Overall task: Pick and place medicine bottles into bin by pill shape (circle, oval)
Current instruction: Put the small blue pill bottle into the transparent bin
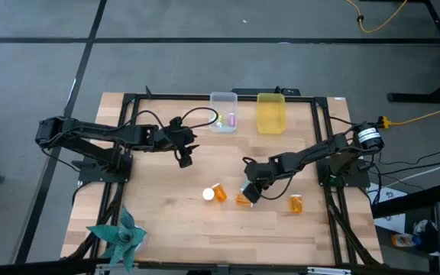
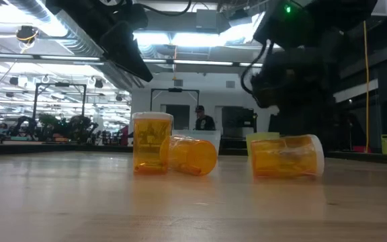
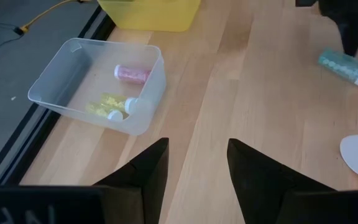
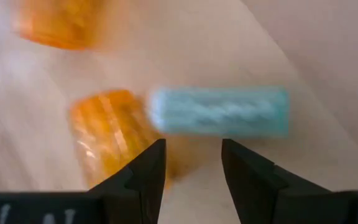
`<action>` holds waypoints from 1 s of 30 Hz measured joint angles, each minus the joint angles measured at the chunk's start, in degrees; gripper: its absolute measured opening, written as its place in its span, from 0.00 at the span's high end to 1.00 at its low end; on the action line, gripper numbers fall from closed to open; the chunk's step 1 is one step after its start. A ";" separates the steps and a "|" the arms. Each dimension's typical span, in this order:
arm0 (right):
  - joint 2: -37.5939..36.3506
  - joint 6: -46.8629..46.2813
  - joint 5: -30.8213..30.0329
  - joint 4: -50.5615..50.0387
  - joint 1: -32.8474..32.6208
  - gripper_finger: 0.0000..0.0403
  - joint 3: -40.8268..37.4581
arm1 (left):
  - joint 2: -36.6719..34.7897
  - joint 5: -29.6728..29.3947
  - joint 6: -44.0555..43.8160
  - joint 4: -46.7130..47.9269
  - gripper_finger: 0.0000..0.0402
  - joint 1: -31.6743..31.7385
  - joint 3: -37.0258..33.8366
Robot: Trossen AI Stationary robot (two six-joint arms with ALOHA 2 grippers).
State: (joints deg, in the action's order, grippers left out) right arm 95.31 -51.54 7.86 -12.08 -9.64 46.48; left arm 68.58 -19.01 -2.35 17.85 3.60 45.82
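Note:
A teal vial [image 4: 219,111] lies on its side on the wooden table, right against an amber bottle [image 4: 104,134] that also lies flat. My right gripper [image 4: 191,155] is open just above them [image 1: 250,192], its fingers short of the vial and touching nothing. The vial also shows in the left wrist view [image 3: 345,65]. A second amber bottle with a white cap [image 1: 214,193] stands a little to the left. A third amber bottle [image 1: 296,203] lies to the right. My left gripper [image 1: 186,156] is open and empty above the table, near the clear bin [image 1: 224,121].
The clear bin [image 3: 98,84] at the table's far edge holds a pink vial [image 3: 132,73] and two yellow-green vials [image 3: 107,106]. A yellow bin [image 1: 271,112] stands to its right. A teal paper pinwheel [image 1: 121,237] lies at the near left corner. A person shows in the room behind [image 2: 203,121].

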 joint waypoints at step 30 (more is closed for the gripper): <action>-0.20 18.11 13.84 0.77 12.75 0.61 0.61 | 0.00 -0.04 4.57 -1.58 0.61 0.02 0.00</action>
State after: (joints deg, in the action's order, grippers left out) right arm 95.11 -33.43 21.71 -11.31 3.11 47.09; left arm 68.57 -19.05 2.22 16.27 3.62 45.82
